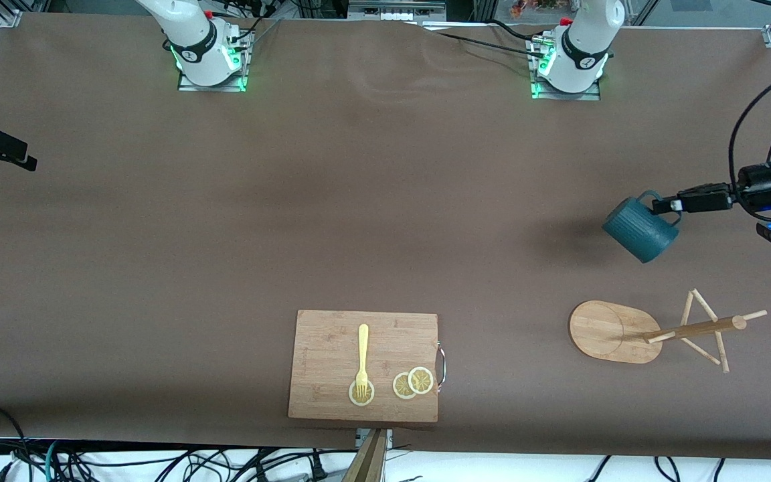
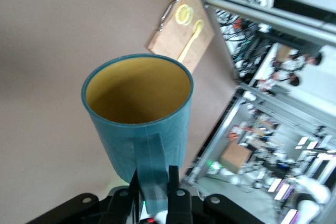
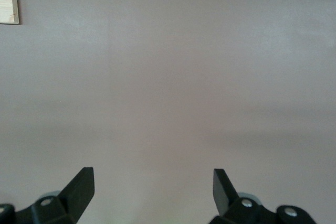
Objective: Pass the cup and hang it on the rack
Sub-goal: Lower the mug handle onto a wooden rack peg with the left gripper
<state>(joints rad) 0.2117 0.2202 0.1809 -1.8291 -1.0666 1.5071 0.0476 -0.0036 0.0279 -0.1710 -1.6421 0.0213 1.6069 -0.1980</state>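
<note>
Cup [image 2: 137,124], empty inside, hangs clamped in left gripper [image 2: 155,184].

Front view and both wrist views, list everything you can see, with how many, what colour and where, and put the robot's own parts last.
Ribbed teal-blue mug with mustard-yellow inside: one, held in the air by its handle, over the table at the left arm's end.
Light bamboo mug tree with oval base: one, standing on the table, nearer the front camera than the mug.
Rectangular bamboo cutting board: one, near the table's front edge.
Yellow fork: one, on the board, tines on a lemon slice.
Lemon slices: three, pale yellow, on the board.
Brown table cover: one.
Left gripper: shut on the mug's handle.
Right gripper: open, over bare table at the right arm's end, waiting.
</note>
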